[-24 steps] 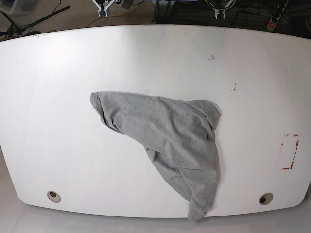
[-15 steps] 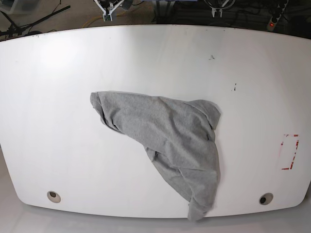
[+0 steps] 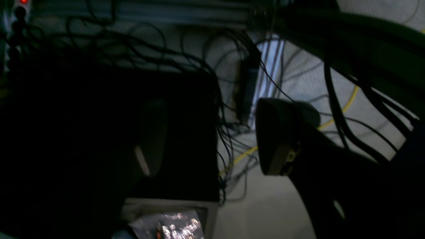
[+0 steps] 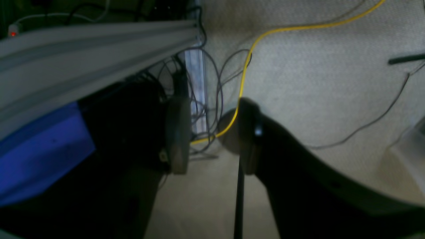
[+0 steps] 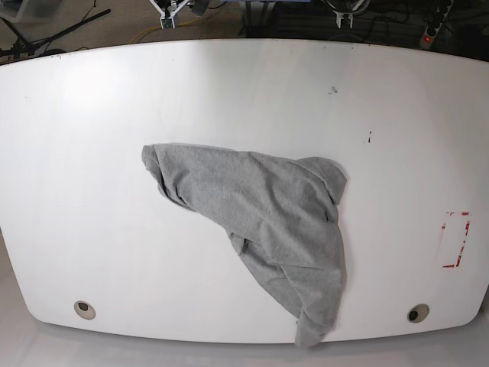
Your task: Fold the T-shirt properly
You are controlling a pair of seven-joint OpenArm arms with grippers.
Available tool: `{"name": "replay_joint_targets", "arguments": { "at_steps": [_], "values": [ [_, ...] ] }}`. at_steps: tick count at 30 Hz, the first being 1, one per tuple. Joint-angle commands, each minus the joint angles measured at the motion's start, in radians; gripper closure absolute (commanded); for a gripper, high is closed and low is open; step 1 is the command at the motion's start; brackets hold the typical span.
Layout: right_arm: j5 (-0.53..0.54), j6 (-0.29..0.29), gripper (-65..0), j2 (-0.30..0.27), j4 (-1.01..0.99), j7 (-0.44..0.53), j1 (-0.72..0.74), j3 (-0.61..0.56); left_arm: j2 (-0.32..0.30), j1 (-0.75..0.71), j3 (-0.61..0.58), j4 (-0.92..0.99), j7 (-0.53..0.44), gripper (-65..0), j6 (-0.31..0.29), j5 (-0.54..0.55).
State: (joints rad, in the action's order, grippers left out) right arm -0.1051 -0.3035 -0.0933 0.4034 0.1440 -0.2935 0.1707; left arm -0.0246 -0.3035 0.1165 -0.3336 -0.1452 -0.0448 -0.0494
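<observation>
Grey T-shirt [image 5: 263, 222] crumpled on white table [image 5: 92, 153] — left end effector [image 3: 212, 139] and right end effector [image 4: 214, 136] both partly open, empty.

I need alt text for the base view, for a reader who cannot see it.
A crumpled grey T-shirt lies unfolded on a white table, its lower tip hanging over the near edge. Red tape marks sit near the right edge; no robot arm is over the table.

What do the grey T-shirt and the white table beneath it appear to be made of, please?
The T-shirt looks like a soft knit, likely cotton jersey: matte heather-grey with a fine speckle, lying in limp folds and creases. The table looks like a hard, smooth white laminate or painted board: faint sheen from overhead light, a few small dark marks. Neither material is certain from looks alone.
</observation>
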Motion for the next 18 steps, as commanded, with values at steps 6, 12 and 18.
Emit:
{"name": "replay_joint_targets", "arguments": {
  "at_steps": [6,12,18],
  "values": [
    [0.006,-0.003,-21.9,0.007,0.185,0.003,-0.135,0.002,-0.005,-0.112,-0.001,-0.175,0.002,-38.1,0.003,0.001],
    [0.006,-0.007,-21.7,0.014,0.335,0.003,-0.263,0.002,-0.007,-0.237,0.002,-0.362,0.002,-38.1,0.003,0.003],
    [0.008,-0.006,-21.7,0.016,0.526,0.003,-0.415,0.002,-0.010,-0.392,0.004,-0.597,0.002,-38.1,0.003,0.004]
  ]
}}
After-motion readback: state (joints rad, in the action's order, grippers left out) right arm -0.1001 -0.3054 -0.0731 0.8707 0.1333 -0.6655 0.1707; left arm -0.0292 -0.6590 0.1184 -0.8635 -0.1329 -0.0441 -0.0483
